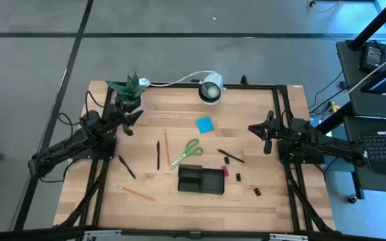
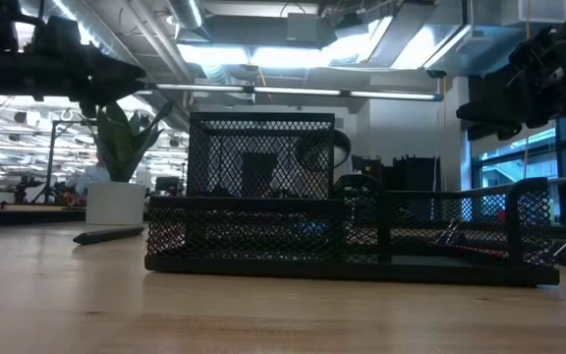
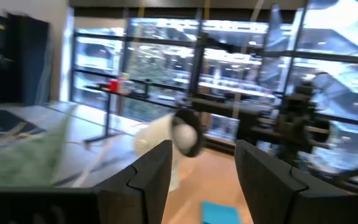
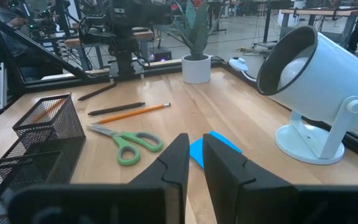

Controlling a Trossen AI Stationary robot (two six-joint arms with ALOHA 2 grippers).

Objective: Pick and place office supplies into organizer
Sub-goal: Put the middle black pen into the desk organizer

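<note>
- Left gripper (image 1: 130, 125) sits raised at the table's 10 o'clock corner, just beside the potted plant (image 1: 127, 89); fingers (image 3: 153, 177) part open, nothing betw. them.
- Right gripper (image 1: 268, 137) hangs over the 3 o'clock edge; jaws narrow, a thin gap, empty.
- Organizer (image 1: 201, 179) lies at approx. 6 o'clock of table centre; both compartments look empty in the high view; every supply is outside it.
- Step in hand, by my read: left arm sets up a first pick; nearest candidates are the black pen (image 1: 126, 167) and the orange pencil (image 1: 138, 193) on its side; best to drop straight down across the shaft, jaws square to it, grip mid-length so it doesn't swing.
- Scissors (image 1: 186, 152), sticky pad (image 1: 204, 124) sit at 12 o'clock of the organizer; clips (image 1: 238, 177) at its 3 o'clock.
- Low and right wrist views show the organizer's mesh walls and taller rear section; high view alone gives the full layout.
- Right wrist view shows scissors, pad, white lamp (image 4: 319, 93) close up; left wrist view is blurred, shows lamp and pad corner.
</note>
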